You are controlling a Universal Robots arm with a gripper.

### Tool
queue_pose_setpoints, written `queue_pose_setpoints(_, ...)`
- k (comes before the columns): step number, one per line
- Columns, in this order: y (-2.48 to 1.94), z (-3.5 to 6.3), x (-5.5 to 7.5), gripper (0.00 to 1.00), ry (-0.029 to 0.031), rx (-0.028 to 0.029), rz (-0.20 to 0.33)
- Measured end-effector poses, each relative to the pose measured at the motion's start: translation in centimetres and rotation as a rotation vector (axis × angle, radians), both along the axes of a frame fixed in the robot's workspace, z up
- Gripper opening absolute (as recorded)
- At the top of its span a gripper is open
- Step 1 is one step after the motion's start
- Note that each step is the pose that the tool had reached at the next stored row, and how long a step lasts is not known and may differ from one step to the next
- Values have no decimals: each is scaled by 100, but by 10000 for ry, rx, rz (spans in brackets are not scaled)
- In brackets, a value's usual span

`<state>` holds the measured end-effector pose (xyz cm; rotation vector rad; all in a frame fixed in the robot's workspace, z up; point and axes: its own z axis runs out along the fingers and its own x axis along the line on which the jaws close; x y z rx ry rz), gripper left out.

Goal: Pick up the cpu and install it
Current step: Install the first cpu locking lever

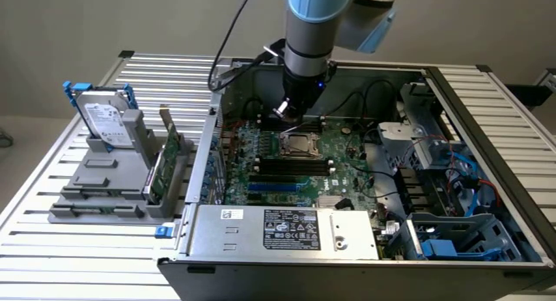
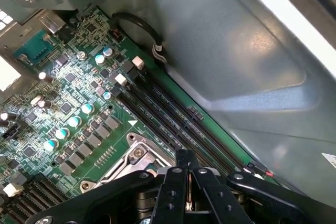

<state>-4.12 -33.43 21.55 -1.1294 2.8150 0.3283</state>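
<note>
Closest in the exterior view, a slatted aluminium desk (image 1: 87, 262) carries an open grey computer case (image 1: 486, 184), with a silver power-supply box bearing a dark label (image 1: 291, 229) at its near edge. Beyond that lies the green motherboard (image 1: 347, 174) and, further in, the square metal-framed socket (image 1: 298, 143). The pale silvery-beige square at its centre looks like the cpu (image 1: 299, 144) lying in the socket, though that is a judgement and not certain. Just behind the socket, the arm's black fingers (image 2: 170, 195) are pressed together low over the board, close to the socket frame and the long black memory slots (image 2: 173, 124). A thin pale sliver shows between them; what it is I cannot tell. A black cable (image 1: 230, 34) trails off the arm. Pressing down from here could scrape the board, or tilt the chip and bend the socket's pins if it is not seated square, and the cable could snag on the case wall.
</note>
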Motion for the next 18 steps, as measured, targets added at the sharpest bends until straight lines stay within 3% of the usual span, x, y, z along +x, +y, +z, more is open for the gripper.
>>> queue_pose_setpoints(18, -16, -110, 17, 11, -239, 0, -10)
